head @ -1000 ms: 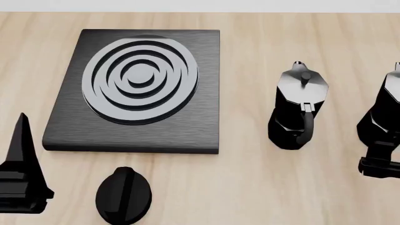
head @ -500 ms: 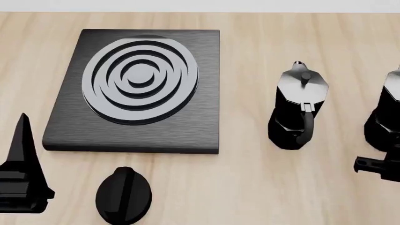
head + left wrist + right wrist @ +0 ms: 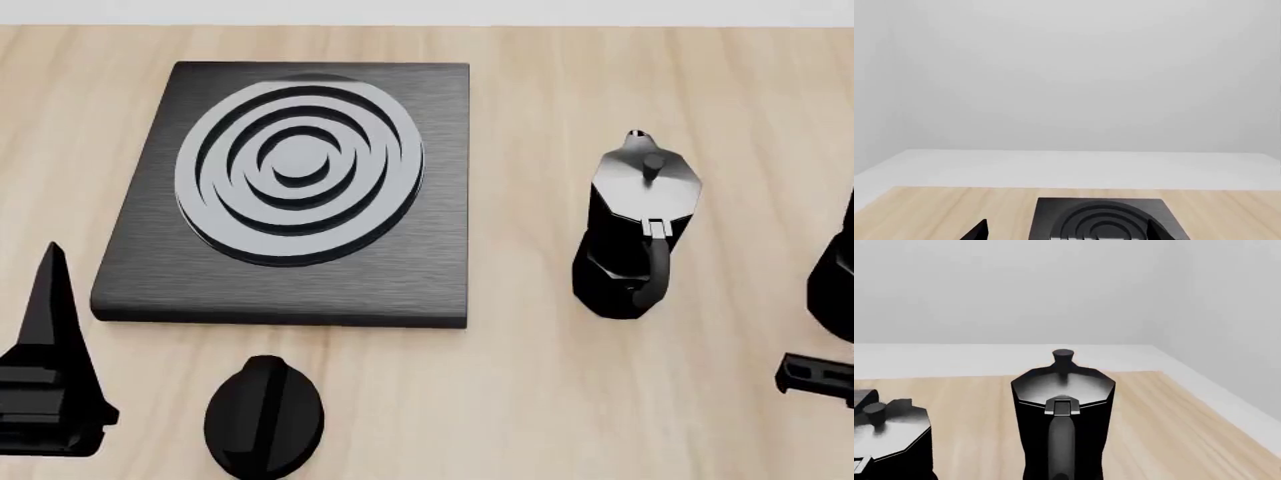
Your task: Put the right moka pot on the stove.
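Observation:
The right moka pot (image 3: 1062, 410) is black with a grey-sheened lid and knob. It stands upright straight ahead in the right wrist view, its handle turned toward the camera. In the head view only a black sliver (image 3: 838, 280) shows at the right edge. My right gripper (image 3: 814, 378) shows as a small black part below that sliver; its fingers are hidden. The stove (image 3: 300, 290), a black slab with a ring burner, lies at the left and also shows in the left wrist view (image 3: 1047, 215). My left gripper (image 3: 1067, 235) is open and empty in front of the stove.
The left moka pot (image 3: 638, 230) stands upright between the stove and the right pot, and shows in the right wrist view (image 3: 887, 440). A round black knob (image 3: 264, 415) lies in front of the stove. The wooden table (image 3: 534, 380) ends near the right pot.
At the head view's right edge, the right pot's shape and my right gripper have slid rightward, mostly out of frame. The stove, left pot and left gripper have stayed put.

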`<state>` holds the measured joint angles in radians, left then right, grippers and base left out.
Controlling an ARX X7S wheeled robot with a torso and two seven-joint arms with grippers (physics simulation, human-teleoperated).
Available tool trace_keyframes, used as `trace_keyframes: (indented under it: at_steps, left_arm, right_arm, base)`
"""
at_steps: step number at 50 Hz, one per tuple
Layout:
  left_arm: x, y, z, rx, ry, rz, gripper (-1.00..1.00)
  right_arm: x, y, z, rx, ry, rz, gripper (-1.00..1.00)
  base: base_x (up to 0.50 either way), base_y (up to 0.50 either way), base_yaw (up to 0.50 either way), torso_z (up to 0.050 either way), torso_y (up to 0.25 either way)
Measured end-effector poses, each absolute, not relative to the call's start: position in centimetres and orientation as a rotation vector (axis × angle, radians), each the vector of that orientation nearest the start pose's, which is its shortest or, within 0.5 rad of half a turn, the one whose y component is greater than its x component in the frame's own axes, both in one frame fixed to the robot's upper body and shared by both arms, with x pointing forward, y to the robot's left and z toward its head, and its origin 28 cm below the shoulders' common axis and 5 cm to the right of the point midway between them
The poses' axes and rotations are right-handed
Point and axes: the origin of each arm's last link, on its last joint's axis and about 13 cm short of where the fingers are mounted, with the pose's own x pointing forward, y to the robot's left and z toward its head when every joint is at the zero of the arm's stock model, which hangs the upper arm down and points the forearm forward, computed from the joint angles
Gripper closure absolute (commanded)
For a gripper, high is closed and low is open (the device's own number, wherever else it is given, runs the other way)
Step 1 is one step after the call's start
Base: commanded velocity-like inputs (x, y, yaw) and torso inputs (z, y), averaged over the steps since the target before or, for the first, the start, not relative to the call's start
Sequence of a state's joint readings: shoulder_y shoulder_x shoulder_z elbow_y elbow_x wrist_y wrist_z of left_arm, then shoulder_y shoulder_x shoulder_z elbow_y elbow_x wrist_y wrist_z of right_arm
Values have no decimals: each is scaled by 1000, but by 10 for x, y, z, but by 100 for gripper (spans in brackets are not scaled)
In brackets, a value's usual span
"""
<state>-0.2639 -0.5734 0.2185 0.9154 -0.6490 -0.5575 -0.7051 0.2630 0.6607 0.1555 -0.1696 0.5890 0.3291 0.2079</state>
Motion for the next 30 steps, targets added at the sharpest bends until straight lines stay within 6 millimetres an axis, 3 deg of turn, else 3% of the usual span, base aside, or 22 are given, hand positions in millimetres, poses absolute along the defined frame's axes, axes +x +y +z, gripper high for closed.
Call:
trace_keyframes:
  at_steps: [15,30]
  left_arm:
    - [180,212,190,-8,-361,7,-100]
    - [180,212,191,-10,-362,3,-100]
  right_arm:
    - [204,-236,159,-59,-237,-215,100]
    - [174,-215,158,-66,-282,-145,100]
  base:
    - [0,0,0,0,1]
    - [0,0,0,0,1]
